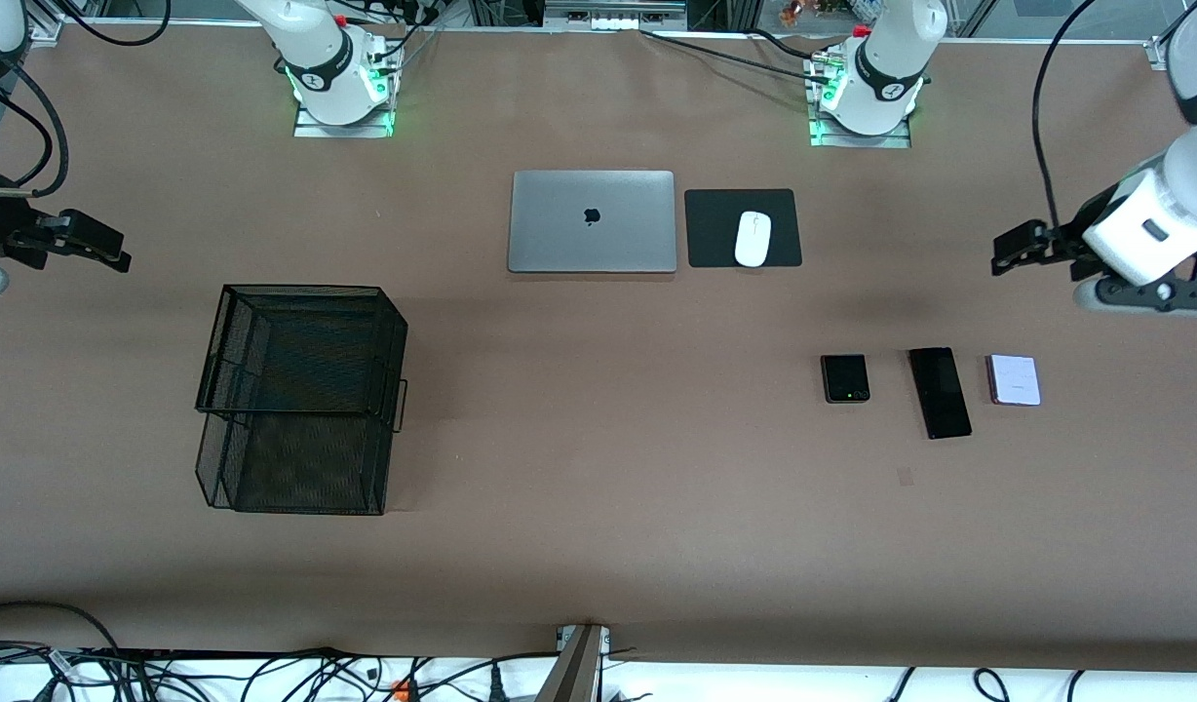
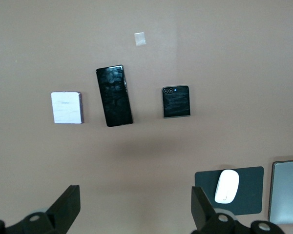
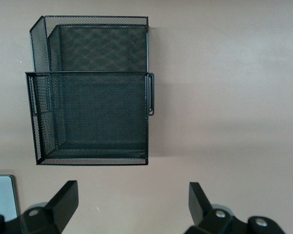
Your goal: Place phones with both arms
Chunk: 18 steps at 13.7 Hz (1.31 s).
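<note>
From the front view, three phones lie in a row toward the left arm's end of the table: the small black phone with a green dot [image 1: 844, 378], the long black phone [image 1: 940, 392] just beside it, and the small white phone [image 1: 1014, 379]. The mesh basket [image 1: 301, 398] sits well apart, toward the right arm's end. The likely trouble: the phones are flat and close together, so a descending finger could nudge a neighbour or slip off a thin edge. The left gripper [image 1: 1010, 251] hangs over bare table; the right gripper [image 1: 111, 251] waits likewise.

In the left wrist view, the left gripper's fingers [image 2: 66, 207] are spread wide, empty, touching nothing.

In the right wrist view, the right gripper's fingers [image 3: 63, 200] are equally wide, empty.
</note>
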Available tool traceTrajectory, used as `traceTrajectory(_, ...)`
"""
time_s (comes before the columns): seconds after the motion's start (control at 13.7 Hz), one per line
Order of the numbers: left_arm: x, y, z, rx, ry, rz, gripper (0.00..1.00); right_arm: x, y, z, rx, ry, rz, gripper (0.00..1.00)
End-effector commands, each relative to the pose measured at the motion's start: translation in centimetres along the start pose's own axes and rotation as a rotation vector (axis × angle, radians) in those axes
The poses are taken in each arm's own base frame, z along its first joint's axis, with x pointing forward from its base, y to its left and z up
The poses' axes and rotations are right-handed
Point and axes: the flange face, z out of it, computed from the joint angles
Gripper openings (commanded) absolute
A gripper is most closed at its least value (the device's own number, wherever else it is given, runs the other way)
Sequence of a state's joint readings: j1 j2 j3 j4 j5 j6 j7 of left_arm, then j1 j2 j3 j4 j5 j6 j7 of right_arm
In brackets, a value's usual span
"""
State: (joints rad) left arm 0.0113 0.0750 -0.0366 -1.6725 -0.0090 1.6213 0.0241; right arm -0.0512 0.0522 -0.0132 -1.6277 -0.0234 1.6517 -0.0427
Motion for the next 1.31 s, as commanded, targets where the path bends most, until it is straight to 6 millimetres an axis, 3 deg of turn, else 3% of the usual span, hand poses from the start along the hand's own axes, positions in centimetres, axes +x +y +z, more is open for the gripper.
traceTrajectory(0.0, 1.1, 1.6, 0.9, -0.016, -0.042, 0.027, 1.0, -0.5, 0.1, -0.7, -0.001, 0.001, 0.011, 1.0)
traceTrajectory(0.22, 4.5, 2.2, 6.6, -0.017, -0.08, 0.035, 1.0, -0.6, 0.2, -0.8, -0.001, 0.002, 0.012, 1.0)
traceTrajectory(0.44, 6.4, 5.2, 13.2, -0.008, -0.07, -0.005, 1.0, -0.6, 0.2, -0.8, -0.001, 0.002, 0.012, 1.0)
traceTrajectory(0.58, 6.2, 6.7, 17.4, -0.007, -0.019, -0.002, 1.0, -0.6, 0.2, -0.8, -0.001, 0.002, 0.014, 1.0)
traceTrajectory(0.95, 4.5, 6.5, 28.3, -0.021, 0.14, -0.039, 1.0, -0.5, 0.2, -0.7, 0.001, 0.001, 0.014, 1.0)
traceTrajectory(1.24, 4.6, 6.6, 34.1, -0.031, 0.187, -0.063, 1.0, -0.5, 0.2, -0.7, 0.002, 0.001, 0.014, 1.0)
